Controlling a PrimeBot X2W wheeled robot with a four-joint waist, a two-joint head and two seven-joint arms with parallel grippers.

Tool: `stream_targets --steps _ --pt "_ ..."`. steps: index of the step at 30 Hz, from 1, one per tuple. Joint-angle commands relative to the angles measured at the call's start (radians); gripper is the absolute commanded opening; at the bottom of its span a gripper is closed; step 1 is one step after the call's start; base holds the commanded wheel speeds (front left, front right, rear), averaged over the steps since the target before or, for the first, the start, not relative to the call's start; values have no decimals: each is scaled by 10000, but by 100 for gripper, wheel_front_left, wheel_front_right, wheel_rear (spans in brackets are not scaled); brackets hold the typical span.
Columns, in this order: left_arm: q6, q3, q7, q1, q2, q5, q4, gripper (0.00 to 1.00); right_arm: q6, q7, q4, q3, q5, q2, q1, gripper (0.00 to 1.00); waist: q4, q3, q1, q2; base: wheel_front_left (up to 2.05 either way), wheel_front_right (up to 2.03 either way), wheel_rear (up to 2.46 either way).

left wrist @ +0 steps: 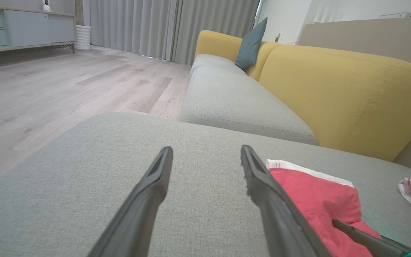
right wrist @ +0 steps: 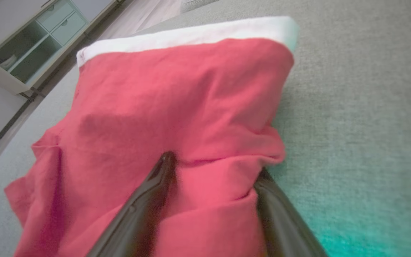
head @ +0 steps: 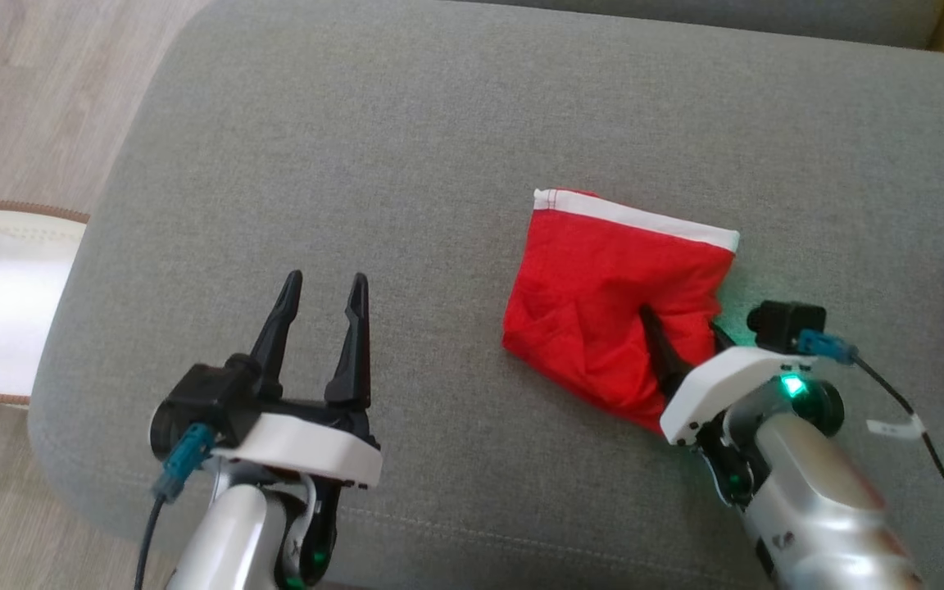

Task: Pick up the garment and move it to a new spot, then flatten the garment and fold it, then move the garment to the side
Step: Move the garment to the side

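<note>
Grey woven cushion [head: 357, 164] under creased red garment [head: 595, 303] (white hem).

1. A home — a living room, by its furniture.
2. A sofa [left wrist: 334, 92] with a yellow back and grey seats, a teal pillow [left wrist: 252, 44] leaning on it.
3. Grey curtains [left wrist: 162, 28] hang to a pale wood floor [left wrist: 48, 89].
4. A low sideboard [left wrist: 23, 28] with drawers stands by the wall — open shelves show in the right wrist view.
5. A wide grey cushion [head: 439, 123] lies in front, stitched along its edge.
</note>
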Motion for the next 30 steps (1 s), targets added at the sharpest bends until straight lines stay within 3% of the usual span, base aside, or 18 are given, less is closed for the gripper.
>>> stream_targets --steps 1,2,7,11,15,19,23,30 --pt "-19 353 -59 -479 28 -50 -289 100 -7 -81 244 378 -172 58 -244 10 -27 35 0 0 0 0 0" --pt "-10 370 -59 -496 28 -43 -286 100 -7 -148 403 446 -265 58 -355 0 -59 50 0 0 0 0 0" --pt "-3 479 -59 -537 28 -15 -279 100 -7 -734 1028 561 -1226 58 -942 0 -376 2 0 0 0 0 0" --pt "-7 561 -59 -514 28 -18 -300 100 -7 -1134 1357 233 -2762 44 -1493 0 -811 -74 0 0 0 0 0" --pt "-16 609 -59 -508 28 -30 -343 100 -7 -1257 1047 -6 -4272 -423 -1880 0 -1272 -126 0 0 0 0 0" --pt "-3 672 -59 -523 28 -35 -402 100 -7 -1031 153 283 -5176 -1319 -2075 0 -1727 -113 0 0 0 0 0" --pt "17 698 -59 -518 28 -26 -461 100 -7 -633 -659 797 -5164 -2182 -2108 0 -2018 -68 0 0 0 0 0" --pt "-54 742 -59 -642 28 11 -505 100 -7 803 -2498 2476 -4042 -5072 -1912 0 -2409 187 0 0 0 0 0"
